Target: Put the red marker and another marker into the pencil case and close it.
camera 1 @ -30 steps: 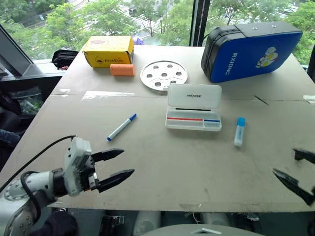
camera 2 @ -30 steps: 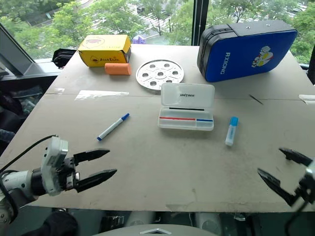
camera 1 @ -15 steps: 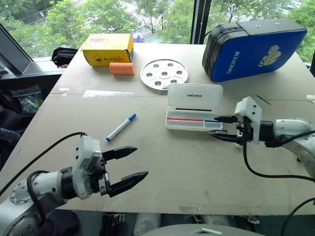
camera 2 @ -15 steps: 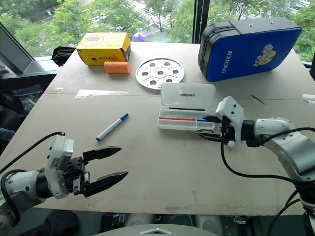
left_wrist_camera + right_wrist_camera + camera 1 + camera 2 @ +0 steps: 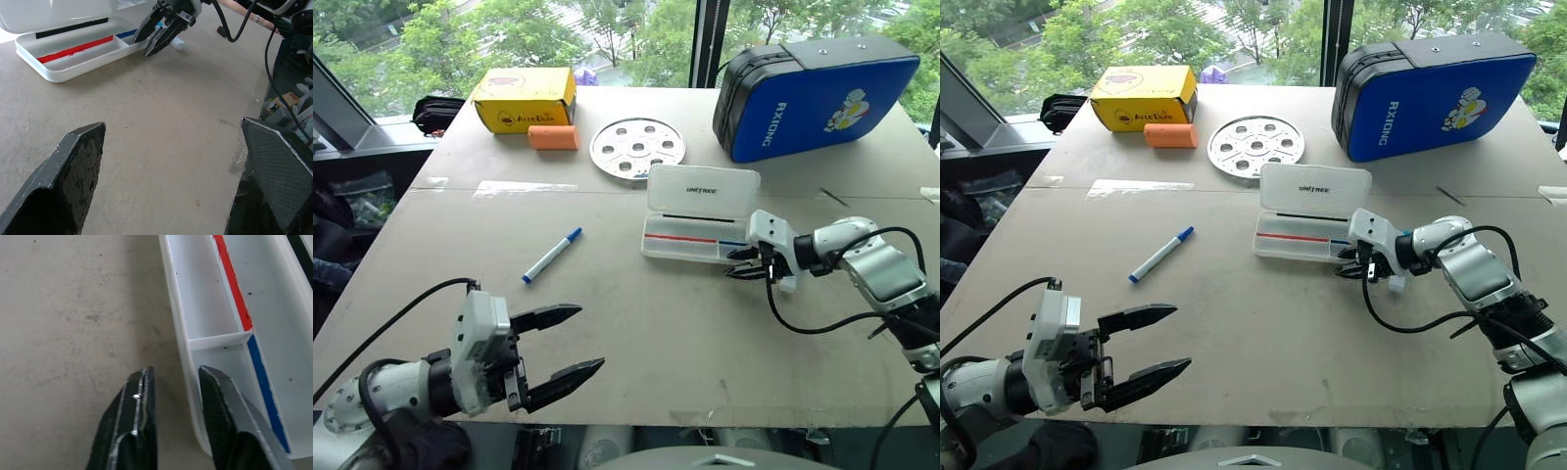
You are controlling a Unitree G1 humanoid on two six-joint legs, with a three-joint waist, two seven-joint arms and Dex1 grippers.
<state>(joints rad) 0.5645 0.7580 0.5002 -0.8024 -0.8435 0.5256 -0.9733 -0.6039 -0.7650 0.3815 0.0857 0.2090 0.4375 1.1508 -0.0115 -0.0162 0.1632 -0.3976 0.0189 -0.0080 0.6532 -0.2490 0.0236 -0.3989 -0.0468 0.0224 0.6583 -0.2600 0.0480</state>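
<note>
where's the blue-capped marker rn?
In the left eye view the blue-capped marker lies loose on the table, left of the open pencil case and ahead of the left claw, touching neither.

the left gripper has two long, tapered black fingers with a rough, grainy surface, mounted on a white boxy block with rounded edges. behind the block sits a black collar, then a smooth light-grey cylindrical forearm; a thin black cable loops from the block back along the arm. the right gripper carries the same pointed black fingers, glossy along their inner edges, on a small white housing. its arm is silver-grey with a black ring joint, and black cables curl loosely beneath it
</note>
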